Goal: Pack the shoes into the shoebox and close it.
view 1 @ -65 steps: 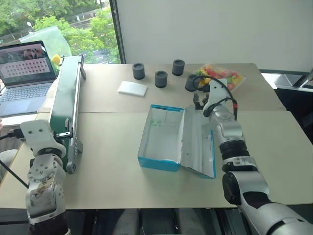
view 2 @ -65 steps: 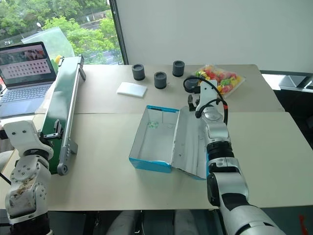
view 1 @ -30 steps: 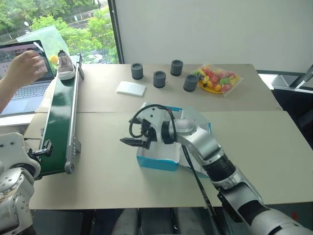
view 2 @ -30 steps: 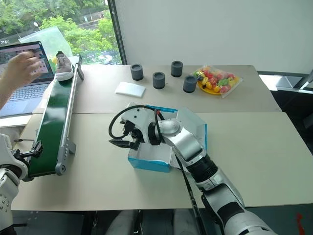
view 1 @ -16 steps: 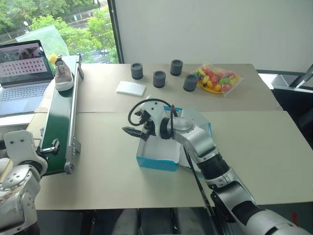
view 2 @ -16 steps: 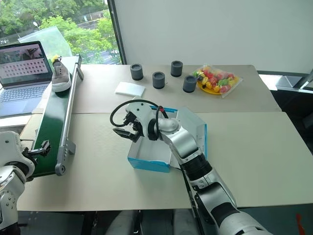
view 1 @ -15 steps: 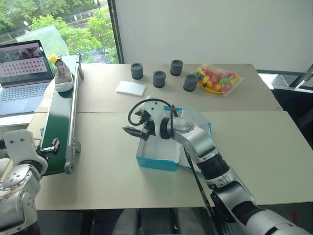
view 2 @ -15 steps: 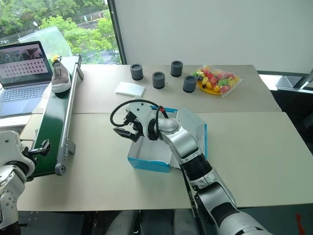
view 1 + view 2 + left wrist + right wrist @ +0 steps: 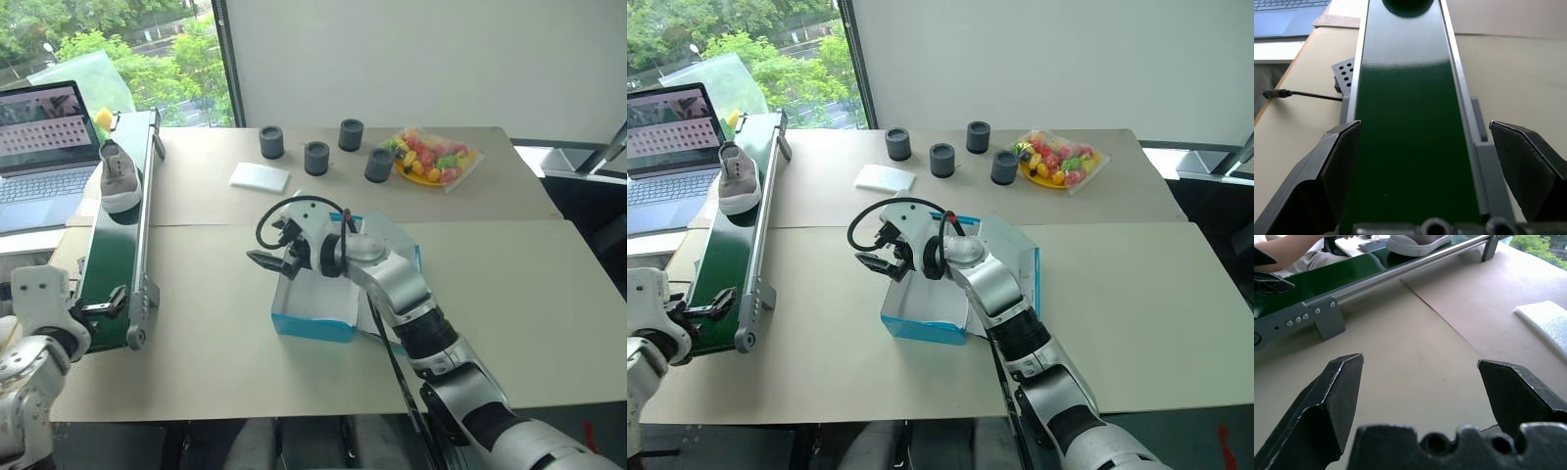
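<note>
On the green conveyor (image 9: 120,250) at the table's left edge, one pale grey shoe (image 9: 116,177) rides the belt, well up from the near end, and no other shoe can be made out. Nothing is packed yet: the blue shoebox (image 9: 315,307) sits in the middle of the table with its lid flap (image 9: 1007,257) thrown back to the right and its white inside bare. Over the box's far-left corner hangs the right gripper (image 9: 273,258), jaws wide apart and holding nothing, pointing out across the table toward the conveyor. Down at the belt's near end waits the left gripper (image 9: 1425,161), its black fingers spread to either side of the green belt, empty too, lined up as if to catch the shoe when it arrives. So, by my reading, the whole job lies ahead: take the shoe off the belt, get it into the box, do the same for its mate, then fold the lid down. Cups, the white pad (image 9: 260,176) and the fruit bag play no part.
</note>
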